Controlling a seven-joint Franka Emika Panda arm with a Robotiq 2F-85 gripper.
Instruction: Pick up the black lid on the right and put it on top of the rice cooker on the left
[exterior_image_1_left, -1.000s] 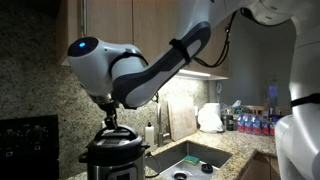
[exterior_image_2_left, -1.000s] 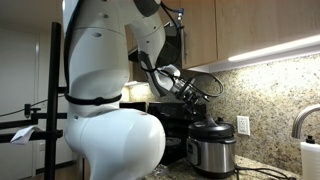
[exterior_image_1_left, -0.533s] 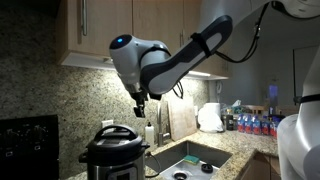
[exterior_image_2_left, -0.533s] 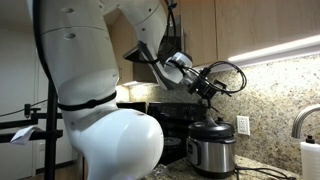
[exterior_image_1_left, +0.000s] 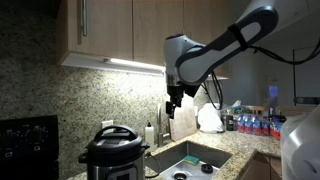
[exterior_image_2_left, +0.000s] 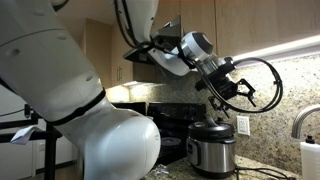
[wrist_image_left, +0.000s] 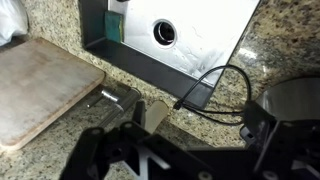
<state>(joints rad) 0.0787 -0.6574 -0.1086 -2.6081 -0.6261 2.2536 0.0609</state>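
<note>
We see the black lid (exterior_image_1_left: 115, 133) resting on top of the rice cooker (exterior_image_1_left: 112, 160) on the worktop (exterior_image_1_left: 238, 143). Our gripper (exterior_image_1_left: 174, 107) hangs high above the sink (exterior_image_1_left: 197, 158), jaws wide apart and empty.

speckled granite backsplash (exterior_image_1_left: 50, 95) under lit wooden cabinets (exterior_image_1_left: 110, 30); granite counter (wrist_image_left: 290, 40) surrounds a sink (wrist_image_left: 185, 30).

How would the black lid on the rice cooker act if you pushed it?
The black lid looks rigid, so it probably wouldn't bend. It sits low on the rice cooker rim, so a nudge likely wouldn't tip it. Its raised handle should give an easy grab.
</note>
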